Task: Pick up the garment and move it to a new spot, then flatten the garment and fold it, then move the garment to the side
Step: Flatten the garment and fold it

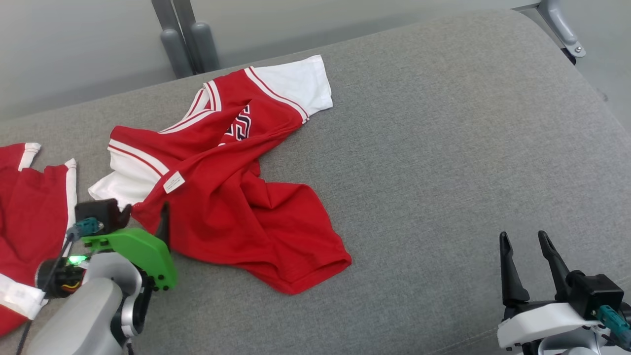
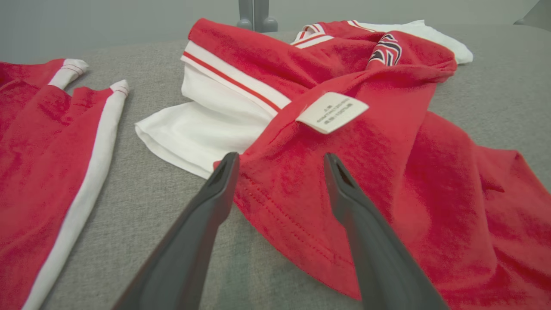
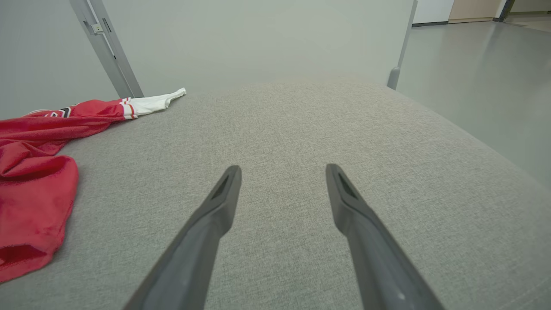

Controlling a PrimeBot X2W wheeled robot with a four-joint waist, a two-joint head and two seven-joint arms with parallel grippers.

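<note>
**Red jersey, twisted, on grey worktop: flattening stage**

Location. The garment (image 1: 231, 212) lies left of centre in the head view on the grey fabric-covered worktop (image 1: 443, 148). It runs from the upper middle of the frame down to the lower middle. A second red garment (image 1: 29, 207) lies apart from it at the left edge.

Description. Red knit body with white sleeves (image 1: 296, 81) and red-and-white striped bands. The dark lettering is partly folded under. The body is twisted across itself at the middle. A white care label (image 1: 173, 182) faces up, so that part is probably turned over. The lower hem (image 1: 315, 276) is bunched at the lower middle of the frame.

Hands. Left hand (image 2: 280, 160), lower left of the head view: fingers spread over the near red hem edge, pinching nothing. Right hand (image 1: 522, 237), lower right: fingers spread over bare worktop, well apart from the garment.

Handling note (judgement). The step in hand appears to be flattening.
- Close the left hand on a single layer of the hem corner beneath it.
- Bring the right hand to the opposite hem corner.
- Draw the two corners apart, low over the worktop, to undo the twist.
- The fabric looks thin and limp, so catching two layers would lock the twist in.
- Keep clear of the second red garment.
</note>
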